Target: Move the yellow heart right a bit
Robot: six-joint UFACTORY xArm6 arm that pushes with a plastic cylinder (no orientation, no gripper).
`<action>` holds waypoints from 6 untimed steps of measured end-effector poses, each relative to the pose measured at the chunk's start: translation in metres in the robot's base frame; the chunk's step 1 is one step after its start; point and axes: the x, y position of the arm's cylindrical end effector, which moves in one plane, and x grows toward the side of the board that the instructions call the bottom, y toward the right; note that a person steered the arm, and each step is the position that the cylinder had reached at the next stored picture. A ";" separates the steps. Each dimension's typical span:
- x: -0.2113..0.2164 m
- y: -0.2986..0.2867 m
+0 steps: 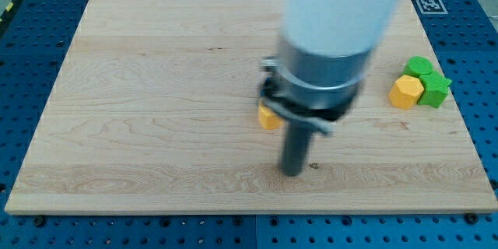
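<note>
A yellow block [269, 117], likely the yellow heart, lies near the board's middle, mostly hidden behind the arm, so its shape is unclear. My tip [292, 173] rests on the wooden board below and slightly right of that block, a short gap apart. The rod [296, 146] rises into the large grey and white arm body [331, 39] that covers the board's upper middle.
At the view's right a yellow hexagon-like block [406, 92] touches two green blocks, one [420, 67] above and one [436, 91] to its right. The wooden board [140, 109] ends at a blue perforated table on all sides.
</note>
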 end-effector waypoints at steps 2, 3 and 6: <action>-0.057 -0.012; -0.061 -0.010; -0.078 0.033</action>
